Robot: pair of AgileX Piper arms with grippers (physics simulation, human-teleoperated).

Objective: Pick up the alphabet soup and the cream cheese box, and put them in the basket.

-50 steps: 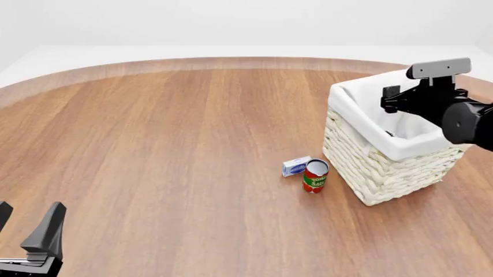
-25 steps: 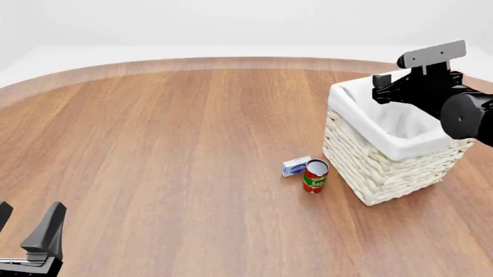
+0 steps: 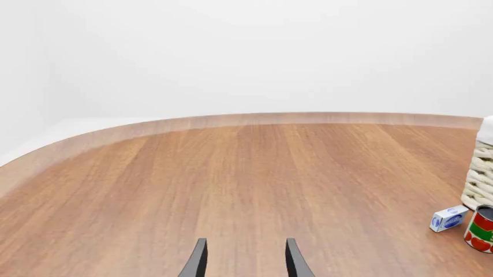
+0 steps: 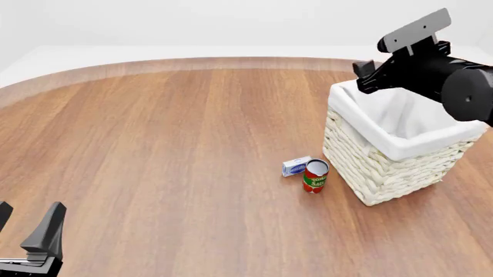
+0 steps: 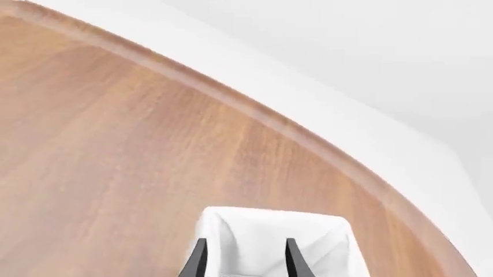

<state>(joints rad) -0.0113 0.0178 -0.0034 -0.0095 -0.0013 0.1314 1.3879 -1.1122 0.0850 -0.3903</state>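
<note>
The cream cheese box point(image 4: 296, 166) lies on the table just left of the basket point(image 4: 385, 170), touching the red and green can point(image 4: 315, 176). It also shows in the left wrist view point(image 3: 448, 219). The alphabet soup is not in view. My right gripper point(image 4: 363, 76) is open and empty, raised above the basket's far left corner and tilted upward. In the right wrist view its fingers point(image 5: 198, 258) frame the basket's white liner point(image 5: 273, 225) below. My left gripper point(image 4: 27, 222) is open and empty at the near left, low over the table, far from the objects.
The red and green can also shows in the left wrist view point(image 3: 479, 229), beside the basket's wall point(image 3: 481, 173). The wooden table point(image 4: 170, 133) has a curved far edge, with a white floor beyond it.
My right gripper has risen from the basket's inside to above its rim, shifting left and tilting upward. The left arm, box and can have not moved.
</note>
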